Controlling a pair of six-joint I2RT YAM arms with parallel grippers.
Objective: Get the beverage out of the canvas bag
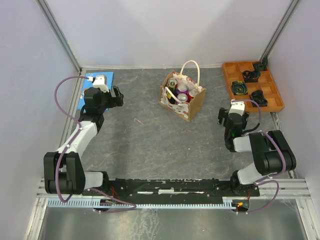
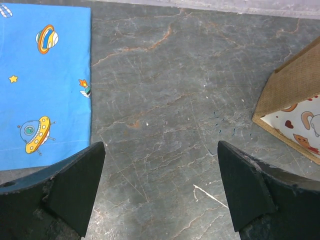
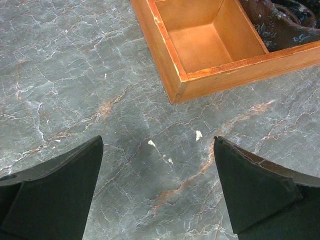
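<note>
The left claw (image 2: 160,144) is spread wide and holds nothing, hanging over the grey marbled tabletop (image 2: 175,75) with bare surface between its two dark fingers. Ahead of it and off to its right stands the canvas bag (image 2: 290,100), upright on the tabletop and well apart from the fingertips, its tan weave and a white panel with red and dark prints showing. From above, several beverage cans (image 1: 182,89) stand upright inside the bag, packed close together under the white looped handles; their labels are too small to read. Ahead of the left claw on its left lies a blue cloth (image 2: 45,85) printed with cartoon planets and flying saucers. The right claw (image 3: 157,142) is likewise wide apart and empty above the tabletop. Just ahead of it, slightly to its right, is a corner of the orange compartment tray (image 3: 170,70), the nearest compartment bare and a farther one holding what may be dark patterned cloth (image 3: 280,25).
</note>
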